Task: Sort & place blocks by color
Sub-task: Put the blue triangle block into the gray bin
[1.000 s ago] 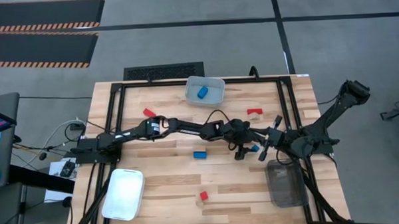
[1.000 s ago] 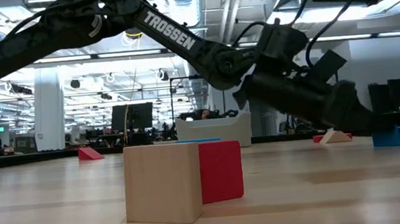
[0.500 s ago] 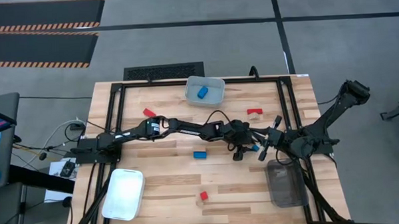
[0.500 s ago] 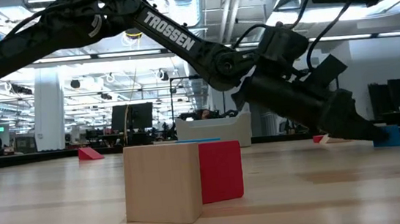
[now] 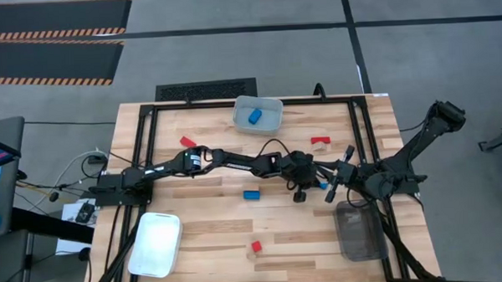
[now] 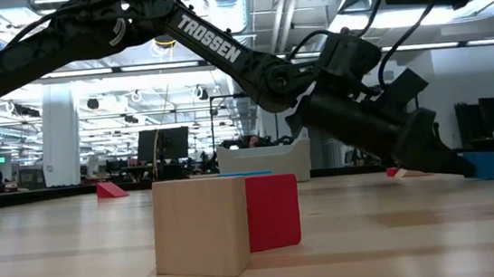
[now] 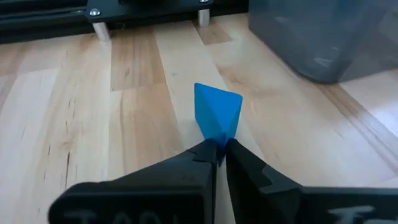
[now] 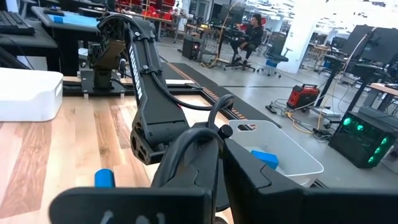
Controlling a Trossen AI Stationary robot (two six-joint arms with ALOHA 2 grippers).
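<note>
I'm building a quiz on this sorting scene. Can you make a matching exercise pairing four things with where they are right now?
Things:
1. blue triangular block
2. blue cylinder block
3. white bin
4. grey bin

Places:
A. inside the clear bin at the table's far edge
B. pinched in the left gripper
C. by the right arm's base
D. near the left arm's base

Pairs: 1-B, 2-A, 3-D, 4-C
</note>
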